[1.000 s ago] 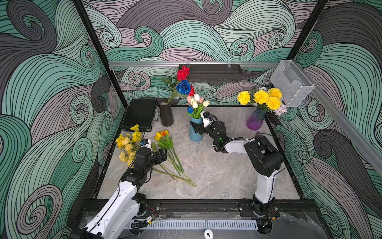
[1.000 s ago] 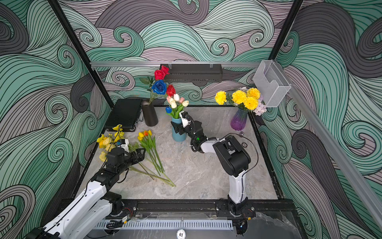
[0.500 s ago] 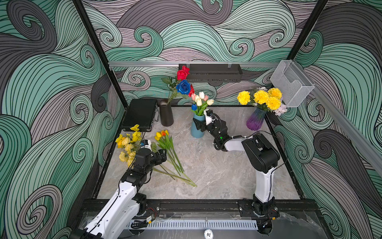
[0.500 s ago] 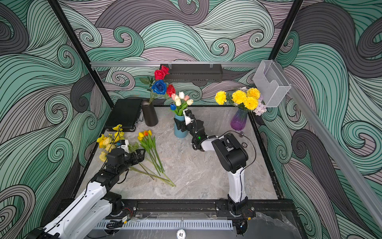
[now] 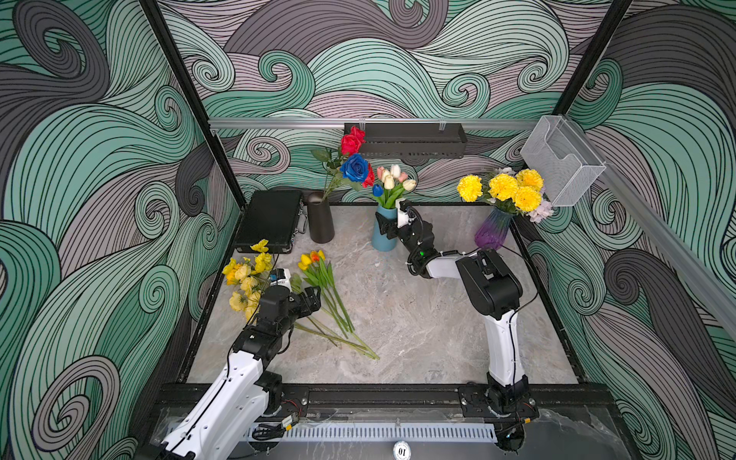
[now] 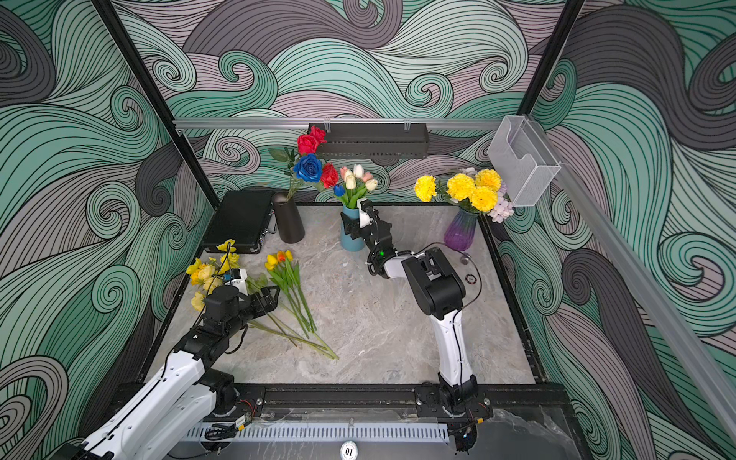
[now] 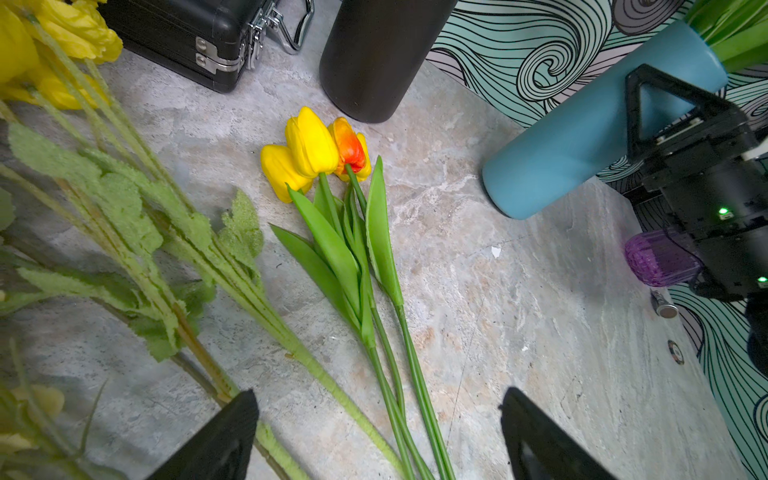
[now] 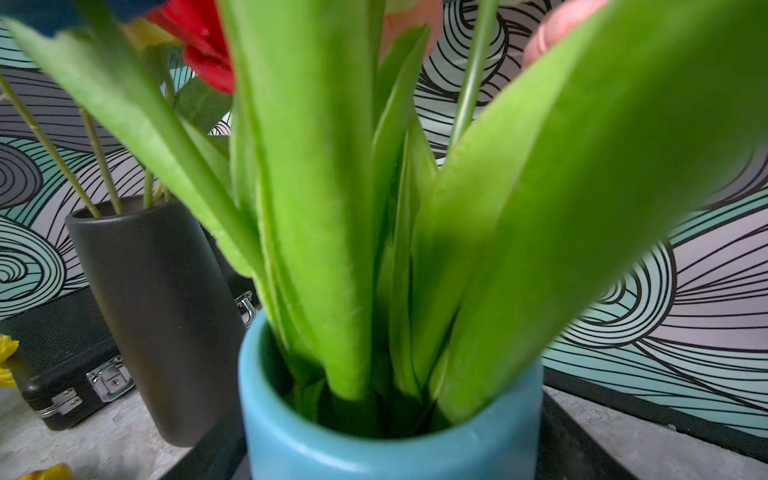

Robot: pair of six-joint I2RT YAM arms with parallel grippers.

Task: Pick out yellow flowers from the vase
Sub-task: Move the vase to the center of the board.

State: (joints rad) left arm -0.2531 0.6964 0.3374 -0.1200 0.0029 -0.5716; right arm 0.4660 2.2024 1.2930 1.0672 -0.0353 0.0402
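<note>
Right gripper point(image 5: 391, 221) clasps blue vase point(image 5: 383, 245) near table's point(image 5: 422, 318) back edge

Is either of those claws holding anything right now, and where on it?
The right gripper clasps the blue vase around its upper body, just under the rim. The left gripper is open and holds nothing.

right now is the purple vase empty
No, round yellow flowers stand in the purple vase.
</note>
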